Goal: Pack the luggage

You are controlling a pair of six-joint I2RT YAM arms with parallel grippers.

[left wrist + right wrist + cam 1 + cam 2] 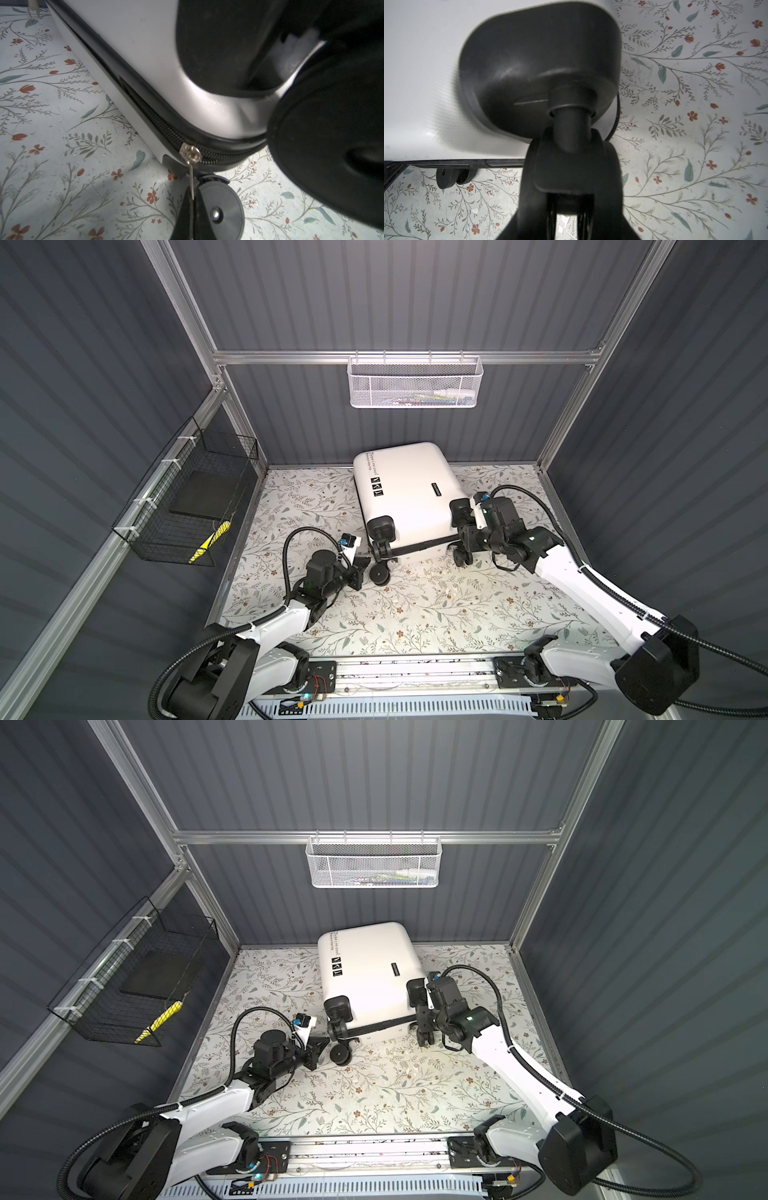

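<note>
Left gripper pinches the zipper pull at the suitcase's corner, its seam running toward the right gripper, half-closed around a wheel.

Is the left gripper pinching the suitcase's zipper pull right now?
Yes, in the left wrist view the left gripper is closed on the thin metal zipper pull hanging from the luggage zipper.

The left gripper was pinched shut on the zipper pull of the luggage; the right gripper was clamped around its wheel.
</note>
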